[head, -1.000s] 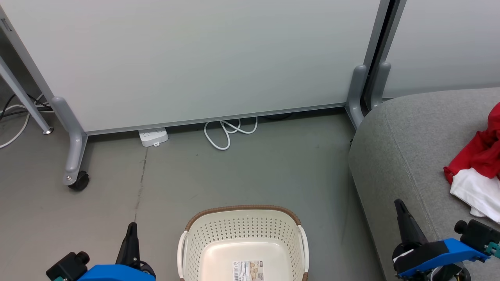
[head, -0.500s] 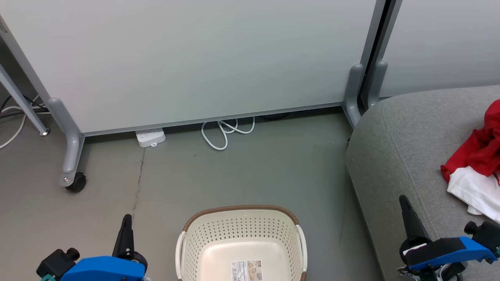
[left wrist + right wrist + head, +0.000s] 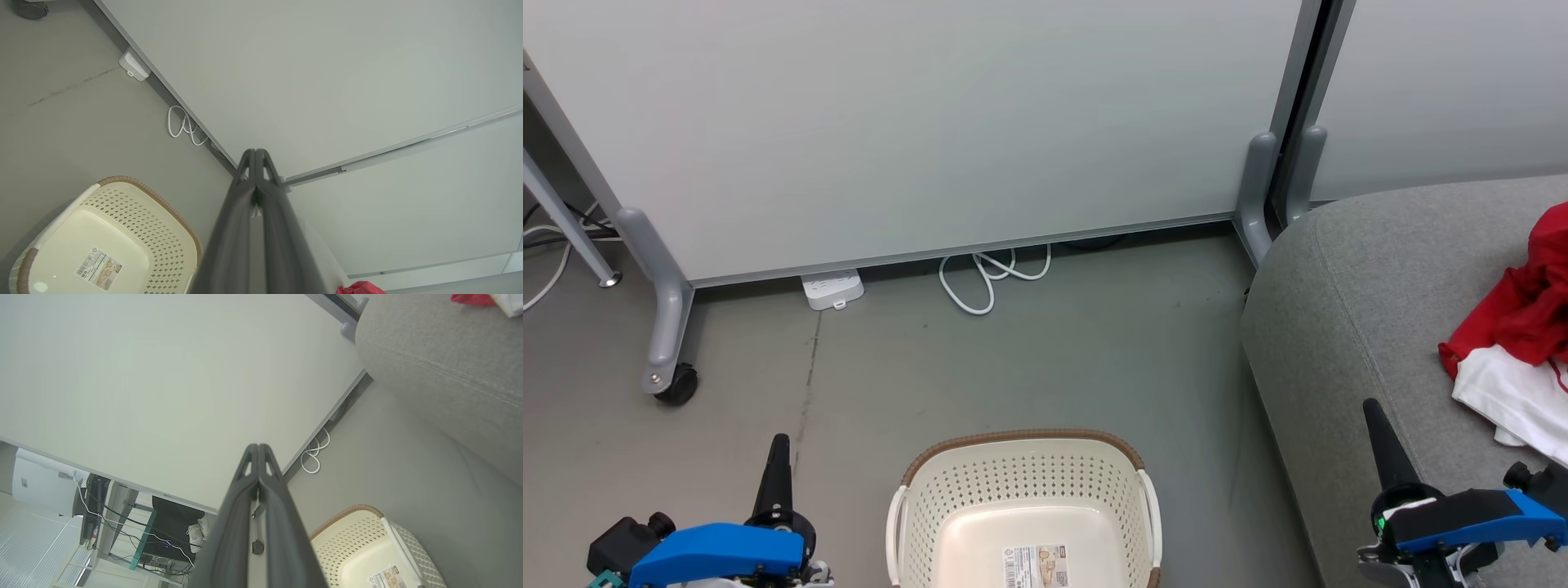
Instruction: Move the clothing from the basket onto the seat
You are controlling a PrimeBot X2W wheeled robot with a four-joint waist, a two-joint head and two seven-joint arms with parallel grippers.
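The cream basket (image 3: 1023,482) with its brown rim stands on the floor at the bottom middle, nothing inside but a paper label (image 3: 1036,565); it also shows in the left wrist view (image 3: 110,228) and the right wrist view (image 3: 359,547). Red and white clothing (image 3: 1515,343) lies bunched on the grey seat (image 3: 1356,310) at the right edge. My left gripper (image 3: 778,445) hangs shut to the left of the basket, holding nothing. My right gripper (image 3: 1372,408) is shut and empty over the seat's front corner, below and left of the clothing.
A pale partition panel (image 3: 915,122) on grey wheeled legs (image 3: 666,359) spans the back. A white power strip (image 3: 832,290) and a looped white cable (image 3: 988,278) lie at its foot. Bare grey floor surrounds the basket.
The head view has shifted slightly, sliding the scene leftward. Both grippers sit a little higher and further out in the picture, fingers still pressed together. Basket and clothing have not moved.
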